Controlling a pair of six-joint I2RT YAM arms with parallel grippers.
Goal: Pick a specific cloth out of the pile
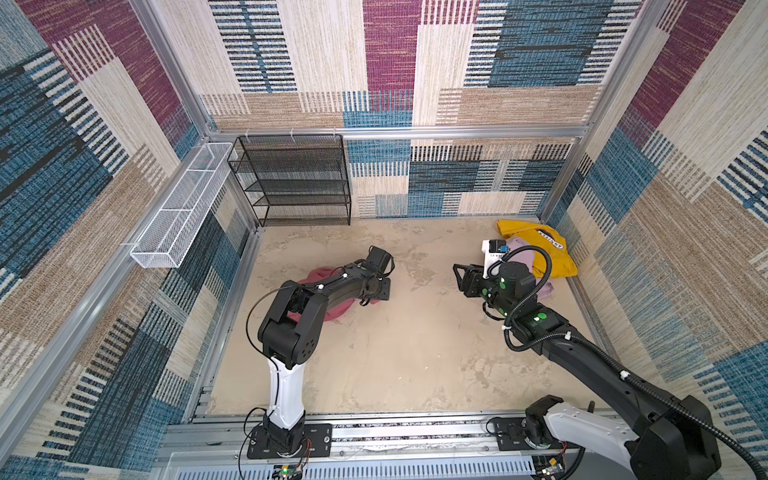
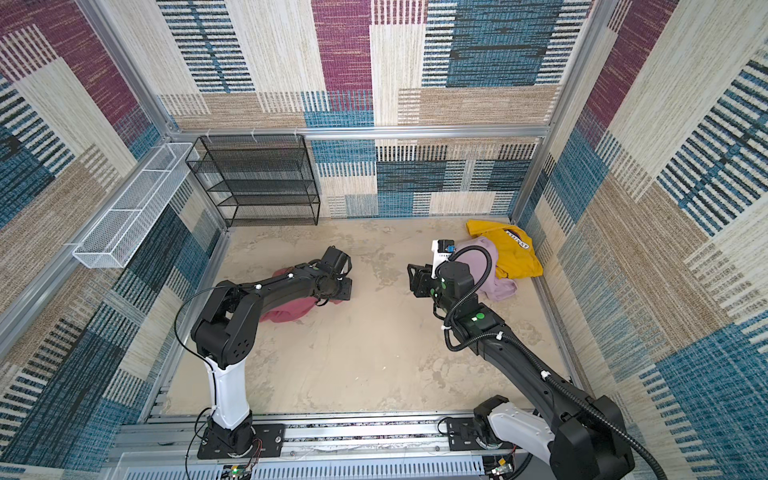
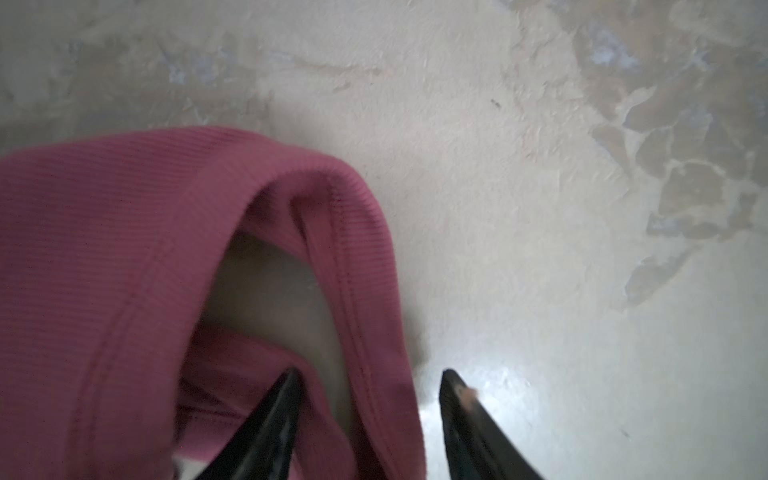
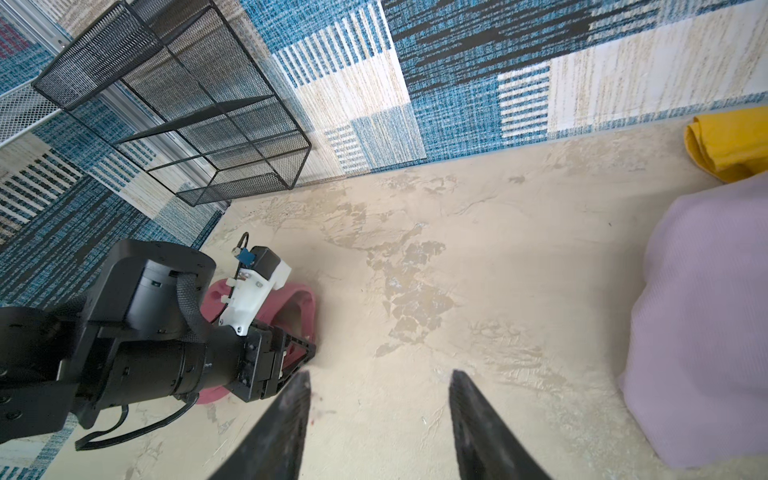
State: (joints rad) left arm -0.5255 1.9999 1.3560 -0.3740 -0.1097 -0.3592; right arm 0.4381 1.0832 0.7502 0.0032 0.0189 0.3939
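The cloth (image 3: pixel 104 249) lies on the tabletop (image 1: pixel 415 332), well apart from the pile (image 1: pixel 521 232). Left gripper (image 3: pixel 370 374): jaws spread astride its hem (image 3: pixel 345 270). Recommended: close squarely on that band (not loose folds). Right gripper (image 4: pixel 380 374): jaws spread, empty. In both top views the left arm (image 1: pixel 332 286) hides the contact.

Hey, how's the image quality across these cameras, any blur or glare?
Left wrist view: the cloth is soft with blur, and glare whitens the table beside the left gripper. Right wrist view: sharp mid-scene, but the right gripper looks out of focus. Both top views: even light, wide-angle stretch toward the edges.
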